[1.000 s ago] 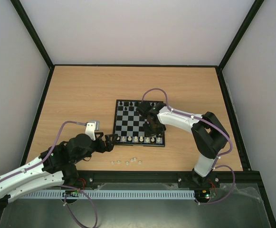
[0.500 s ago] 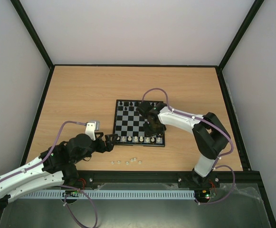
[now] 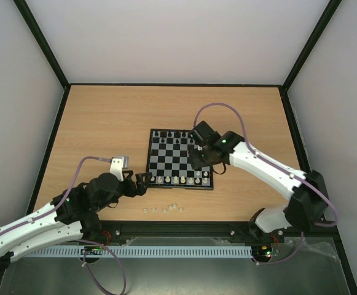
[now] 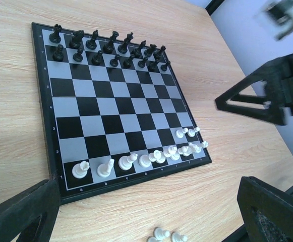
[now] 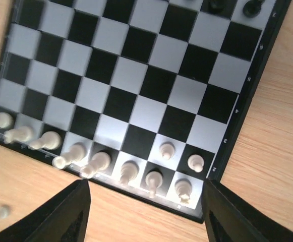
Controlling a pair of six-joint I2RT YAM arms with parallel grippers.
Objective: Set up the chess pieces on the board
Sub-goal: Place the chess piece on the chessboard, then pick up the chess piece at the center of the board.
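Right, quick status from my end. On the top cam the board (image 3: 179, 158) sits about mid-table (image 3: 104, 123), squared to the near edge. Black pieces (image 4: 106, 48) fill the two far rows, all upright. White pieces (image 4: 136, 161): eight stand in a line on the near row. Two pawns (image 5: 166, 150) are on the second row at the right-hand end, side by side on the last two files. Loose white pieces (image 3: 164, 209), a handful, lie on the wood just in front of the board's left half, apart from it. They're too small for me to tell upright vs tipped.

Right gripper (image 5: 145, 191): jaws apart, holding nothing. Its wrist cam looks down on the near right corner of the board, w/ the fingers framing the last few back-row pieces and the two pawns. On the top cam it hangs over the right side of the board. I can't tell how high it is above the pieces, or whether it touches any.

Left gripper (image 3: 142, 182): jaws wide apart, holding nothing, low over the wood just beside the board's near left corner. I can't tell if a fingertip touches the black border. Its cam takes in the whole board btwn the fingers, plus a couple of the loose white pieces at the bottom edge of the view.
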